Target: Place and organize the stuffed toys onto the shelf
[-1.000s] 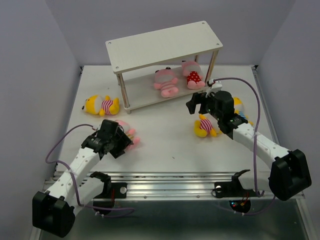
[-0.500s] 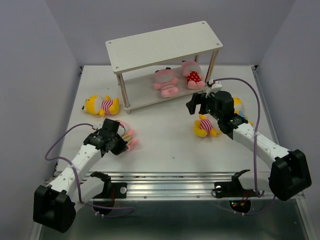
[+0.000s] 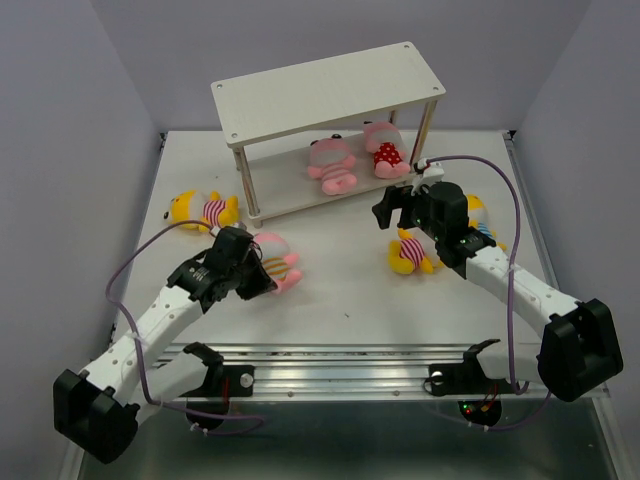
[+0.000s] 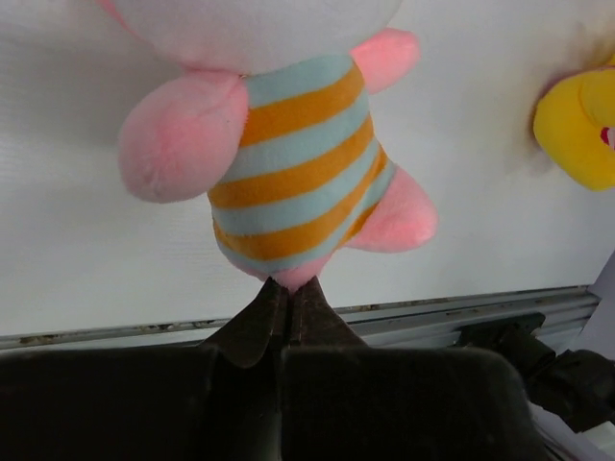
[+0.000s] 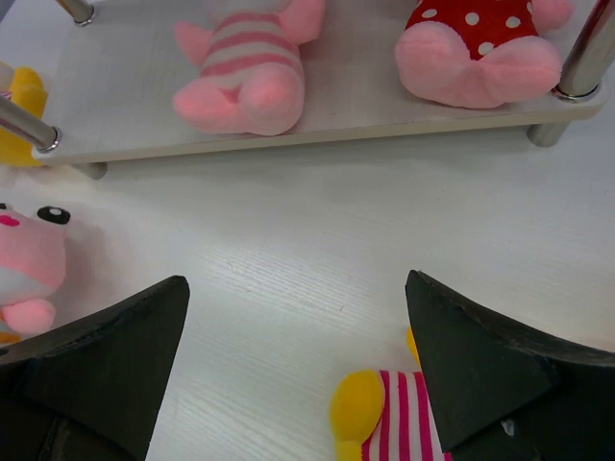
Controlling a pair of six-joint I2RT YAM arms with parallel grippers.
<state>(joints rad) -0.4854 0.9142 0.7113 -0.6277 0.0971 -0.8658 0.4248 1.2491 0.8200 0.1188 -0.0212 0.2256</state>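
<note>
Nearest, the left pincer (image 4: 288, 300) was clenched on the bottom hem of the orange-striped pink toy (image 4: 288, 163), over the near part of the desk (image 3: 340, 290). So thin a pinch likely called for a slow, level carry to the bare left end of the lower board. Farther on, the right pincer (image 5: 298, 370) hung released. Three yellow toys lay on the desk: the left yellow toy (image 3: 195, 210), the middle yellow toy (image 3: 408, 255) and the half-hidden yellow toy (image 3: 478, 212). Farthest, one shelf (image 3: 330, 90) held the pink-striped toy (image 3: 331, 165) and the polka-dot toy (image 3: 383, 152): three pink, six in all.
</note>
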